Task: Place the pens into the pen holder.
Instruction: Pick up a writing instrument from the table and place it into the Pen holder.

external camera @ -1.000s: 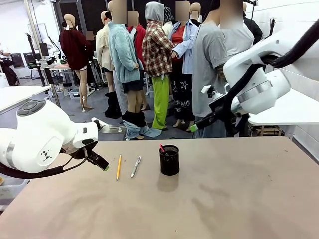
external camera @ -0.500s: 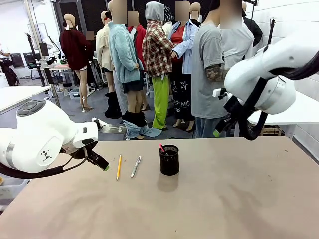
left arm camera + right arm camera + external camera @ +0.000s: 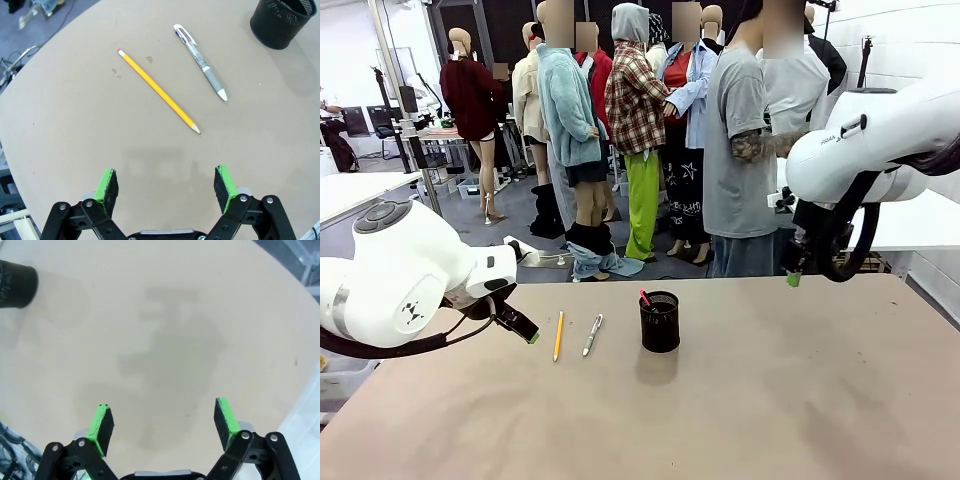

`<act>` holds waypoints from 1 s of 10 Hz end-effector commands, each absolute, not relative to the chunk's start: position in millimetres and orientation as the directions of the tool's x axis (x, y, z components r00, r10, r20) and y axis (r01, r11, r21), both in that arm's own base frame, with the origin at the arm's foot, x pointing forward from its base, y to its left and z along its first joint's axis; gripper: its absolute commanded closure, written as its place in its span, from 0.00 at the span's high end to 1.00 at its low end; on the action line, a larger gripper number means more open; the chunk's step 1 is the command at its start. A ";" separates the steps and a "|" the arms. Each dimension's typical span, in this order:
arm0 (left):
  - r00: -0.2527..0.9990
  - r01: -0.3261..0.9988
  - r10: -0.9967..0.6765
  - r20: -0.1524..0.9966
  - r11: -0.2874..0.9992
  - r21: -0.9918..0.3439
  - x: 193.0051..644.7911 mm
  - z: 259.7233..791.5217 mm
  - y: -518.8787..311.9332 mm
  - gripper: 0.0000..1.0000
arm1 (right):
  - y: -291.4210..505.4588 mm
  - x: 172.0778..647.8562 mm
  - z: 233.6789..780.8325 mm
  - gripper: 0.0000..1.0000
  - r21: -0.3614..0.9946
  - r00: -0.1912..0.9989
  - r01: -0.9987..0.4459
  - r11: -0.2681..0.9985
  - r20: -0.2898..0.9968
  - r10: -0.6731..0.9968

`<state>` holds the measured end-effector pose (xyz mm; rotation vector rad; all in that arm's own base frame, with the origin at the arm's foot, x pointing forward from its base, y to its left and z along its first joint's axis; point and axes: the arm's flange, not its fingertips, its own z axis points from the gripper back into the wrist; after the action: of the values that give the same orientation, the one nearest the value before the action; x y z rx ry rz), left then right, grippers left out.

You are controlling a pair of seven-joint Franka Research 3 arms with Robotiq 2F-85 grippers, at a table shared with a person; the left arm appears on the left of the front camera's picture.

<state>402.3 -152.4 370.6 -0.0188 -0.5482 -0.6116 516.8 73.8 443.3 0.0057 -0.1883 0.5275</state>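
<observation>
1. Left tool (image 3: 166, 184): jaws wide, empty, above the worktop (image 3: 60, 125), near the yellow pencil (image 3: 159, 91); silver pen (image 3: 201, 62) lies near it.
2. Right tool (image 3: 162, 425): wide, empty, well apart from the pen holder (image 3: 659, 322), which holds the red-ended pen (image 3: 645, 298).
3. Risk: the pencil lies flat and may roll or skid from the pads.

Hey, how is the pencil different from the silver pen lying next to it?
The pencil is yellow-orange with a pink eraser; the pen is silver-white with a grey grip. The pencil is slimmer and longer than the pen. The pen lies nearer the holder than the pencil. Both lie flat on the table, apart, outside the holder.
</observation>
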 end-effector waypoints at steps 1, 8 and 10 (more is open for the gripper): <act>0.681 0.550 -0.540 0.494 0.823 0.142 402.3 370.6 -152.4 1.00 | 75.1 507.9 443.6 1.00 -0.067 0.840 -0.514 0.855 0.165 0.518; 0.900 0.346 -0.348 0.262 0.937 0.055 511.9 354.2 -217.5 1.00 | 73.8 516.8 443.3 1.00 -0.043 0.847 -0.501 0.864 0.180 0.500; 0.934 0.284 -0.292 0.207 0.956 0.068 536.1 340.2 -223.9 1.00 | 73.8 516.8 443.3 1.00 -0.043 0.847 -0.501 0.864 0.180 0.500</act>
<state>523.5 -208.1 344.2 0.0061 -0.2528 -0.3329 515.1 73.8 444.9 -0.0022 -0.1822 0.5335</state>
